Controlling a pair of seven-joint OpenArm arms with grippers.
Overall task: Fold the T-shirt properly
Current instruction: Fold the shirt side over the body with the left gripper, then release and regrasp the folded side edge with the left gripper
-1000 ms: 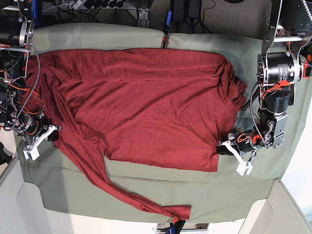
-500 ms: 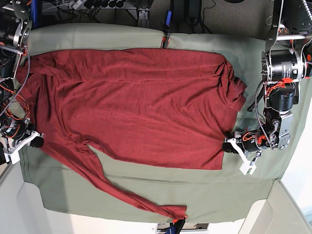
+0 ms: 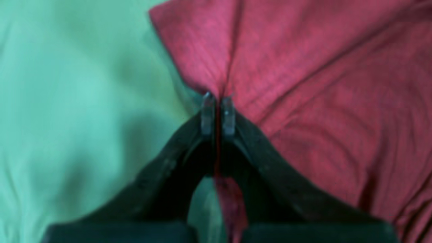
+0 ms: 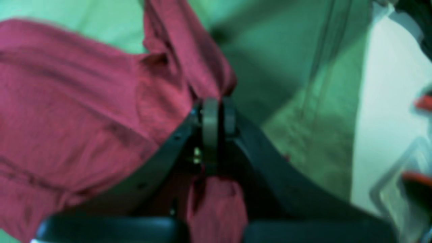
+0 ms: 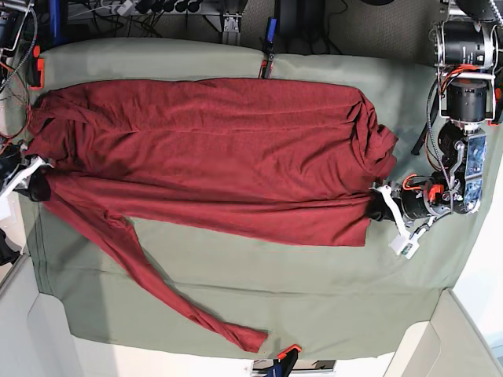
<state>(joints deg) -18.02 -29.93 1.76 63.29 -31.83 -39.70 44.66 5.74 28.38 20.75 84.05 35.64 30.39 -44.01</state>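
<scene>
Base view, T-shirt [image 5: 212, 149] pinched by both tools

Both wrist views blurred. Shirt [image 3: 320, 101] cut off at top and bottom edges there. Right gripper [image 5: 23, 177] partly cut off at the base view's left edge.
</scene>
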